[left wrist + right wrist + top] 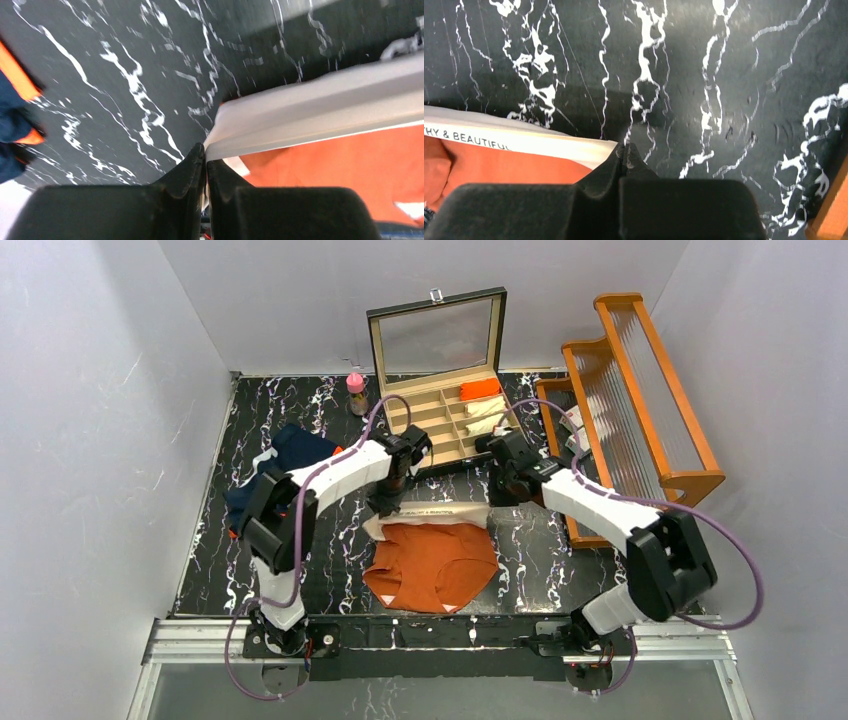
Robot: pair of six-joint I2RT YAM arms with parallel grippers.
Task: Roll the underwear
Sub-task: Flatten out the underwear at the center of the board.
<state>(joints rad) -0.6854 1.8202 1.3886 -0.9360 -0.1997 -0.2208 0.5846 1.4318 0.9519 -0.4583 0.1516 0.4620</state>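
**Desk:** What is at centre frame?

**Photographer:** Rust-orange cloth underwear with a white waistband [432,565] lies on the black, white-veined marble counter [300,405], mid-width and close to its near edge, with the waistband lifted and turned to the far edge.

**Desk:** And the arms?

**Photographer:** One is at each end of that waistband. The left fingers [187,175] are pressed together on its left corner. The right fingers [604,170] are together too, with the right corner touching their tips. I cannot tell whether cloth is caught there.

**Desk:** The second garment?

**Photographer:** Crumpled navy-blue underwear with bright orange trim [295,452] sits by the left edge, partly beneath the left arm.

**Desk:** Background?

**Photographer:** An open wooden compartment box with a glass lid [438,337] stands at the far edge. A small pink-capped bottle [355,390] is just beside it, and an orange-brown wooden rack [640,390] runs along the right edge.
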